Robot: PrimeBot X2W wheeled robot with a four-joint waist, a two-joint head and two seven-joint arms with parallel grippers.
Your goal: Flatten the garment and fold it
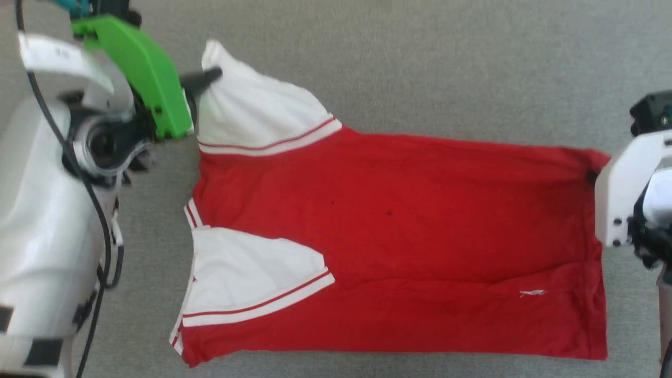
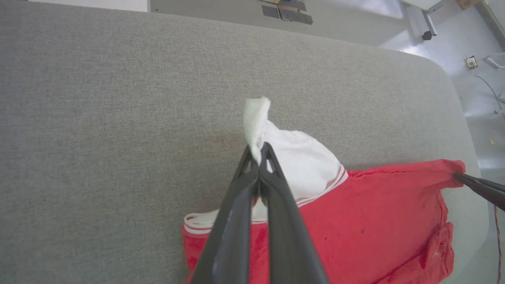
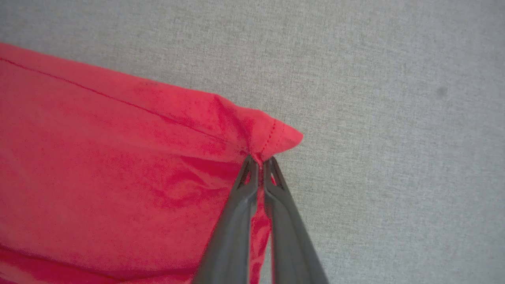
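You see a grey cloth-covered table; beyond its far edge lie dark floor plates, and off its rounded corner, a black caster.

You have a grey fabric-covered tabletop, woven texture, with one rounded corner in the left wrist view. Directly on it lies one red T-shirt with white sleeves, spread lengthwise: sleeves toward the robot's left, hem toward its right. The far sleeve's tip is raised off the surface.
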